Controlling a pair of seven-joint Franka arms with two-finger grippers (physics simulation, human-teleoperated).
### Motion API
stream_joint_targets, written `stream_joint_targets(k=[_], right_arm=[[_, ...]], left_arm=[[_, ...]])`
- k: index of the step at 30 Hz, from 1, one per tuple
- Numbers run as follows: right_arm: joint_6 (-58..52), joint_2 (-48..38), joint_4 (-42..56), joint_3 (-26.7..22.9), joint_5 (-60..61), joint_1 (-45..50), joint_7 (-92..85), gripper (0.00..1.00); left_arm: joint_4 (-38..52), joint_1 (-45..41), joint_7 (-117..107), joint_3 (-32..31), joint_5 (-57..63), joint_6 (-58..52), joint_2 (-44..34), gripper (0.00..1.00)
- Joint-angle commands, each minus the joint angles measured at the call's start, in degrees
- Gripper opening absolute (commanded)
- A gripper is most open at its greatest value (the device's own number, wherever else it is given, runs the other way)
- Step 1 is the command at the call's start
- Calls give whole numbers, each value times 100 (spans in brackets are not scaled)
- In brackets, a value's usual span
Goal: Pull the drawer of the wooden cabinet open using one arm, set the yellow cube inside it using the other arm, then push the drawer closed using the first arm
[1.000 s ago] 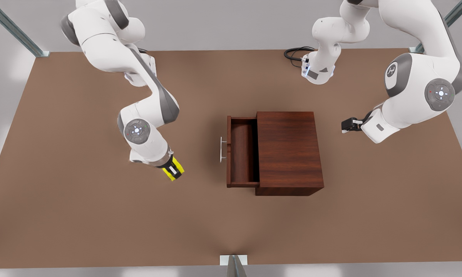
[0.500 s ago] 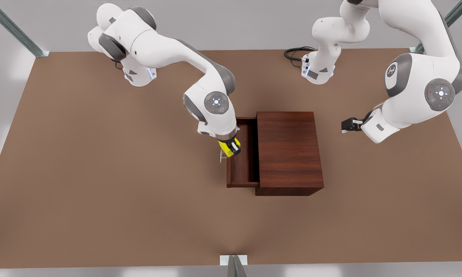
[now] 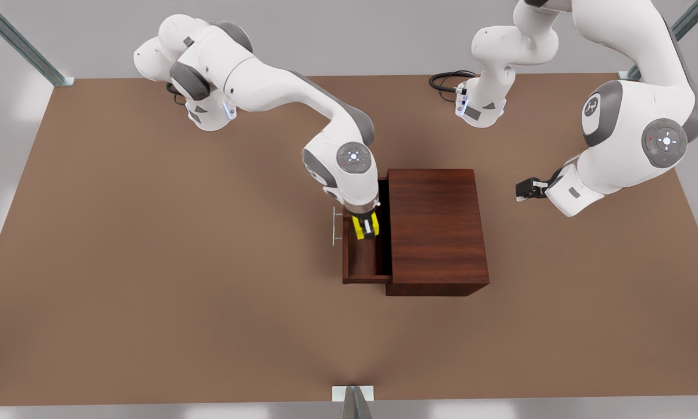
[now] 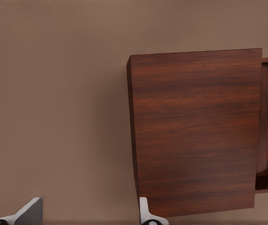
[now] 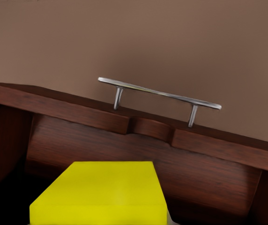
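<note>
Front view gives you the wooden cabinet [image 3: 436, 230] mid-table [image 3: 151, 291] with its drawer [image 3: 365, 265] pulled out toward that view's left, handle [image 3: 335, 226] outermost. You are at the placing step: your right pincer [image 3: 365, 228] hangs over the open drawer, clamped on the yellow cube [image 3: 364, 224]. Next, I judge, lower and release it inside. Your left pincer [image 3: 529, 189] waits beyond the cabinet, fingers [image 4: 28, 213] apart.

I see the cabinet [image 3: 436, 230] mid-bench [image 3: 151, 291], its drawer [image 3: 363, 267] out toward the front view's left, the cube [image 3: 365, 226] above the drawer's cavity.
</note>
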Motion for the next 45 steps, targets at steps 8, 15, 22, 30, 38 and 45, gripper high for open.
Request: stream_joint_targets(k=[8, 15, 22, 30, 38, 45], right_arm=[[-37, 39, 52, -49, 27, 36, 1836, 100], [-3324, -1648, 8, 408, 28, -3891, -4621, 100], [-564, -3767, -4273, 690, -720, -5765, -13008, 100], [-1830, -3521, -2577, 716, 10, -5853, -12851, 100], [-1681, -3310, -2515, -576, 115, -4482, -12824, 100], [-1672, -3231, -2506, -514, 203, -4473, -12850, 100]], left_arm=[[32, -1469, -1233, -33, 644, 144, 55, 100], [75, -2067, -2550, -33, 512, 382, 230, 100], [3046, -4027, -7394, 28, 978, 1955, 3227, 100], [3134, -4704, -8326, 64, 1699, 2685, 3746, 100], [3125, -4809, -8476, 160, 1989, 3414, 4352, 100], [3125, -4827, -8476, 257, 2024, 3801, 4555, 100]])
